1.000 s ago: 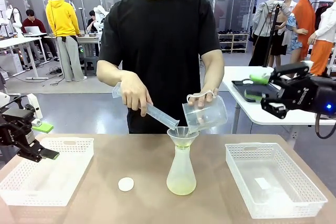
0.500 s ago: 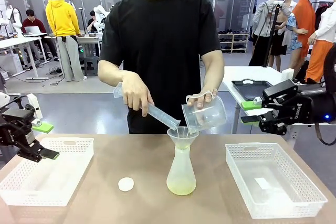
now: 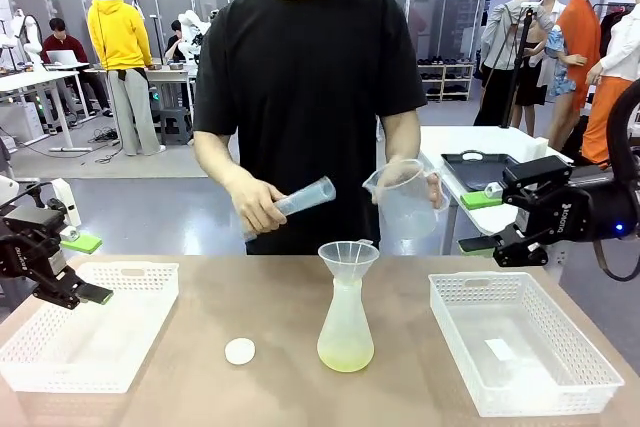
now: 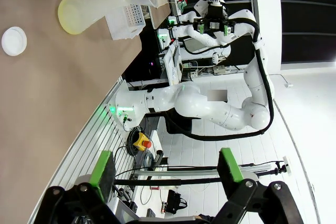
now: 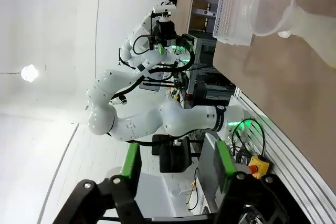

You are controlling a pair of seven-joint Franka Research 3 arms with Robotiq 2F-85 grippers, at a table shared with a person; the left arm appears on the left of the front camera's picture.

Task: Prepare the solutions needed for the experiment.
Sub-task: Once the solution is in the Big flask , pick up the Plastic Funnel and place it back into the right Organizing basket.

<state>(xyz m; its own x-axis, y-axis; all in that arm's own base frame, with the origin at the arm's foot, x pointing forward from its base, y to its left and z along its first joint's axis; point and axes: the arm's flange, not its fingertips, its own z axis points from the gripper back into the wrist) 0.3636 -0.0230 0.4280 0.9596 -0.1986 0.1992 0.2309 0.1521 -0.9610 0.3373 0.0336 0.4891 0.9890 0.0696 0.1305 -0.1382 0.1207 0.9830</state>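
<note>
Pale yellow solutions lie low in the whitish flask.
Both left gripper and right gripper hang empty, fingers spread; person holds cylinder and jug.

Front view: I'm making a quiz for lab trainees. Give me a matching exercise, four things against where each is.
1 funnel
2 graduated cylinder
3 white disc
4 solutions

A lying on the table
B pale yellow, at the bottom of the conical flask
C tilted in the person's hand
D in that flask's neck

Pairs: 1-D, 2-C, 3-A, 4-B
</note>
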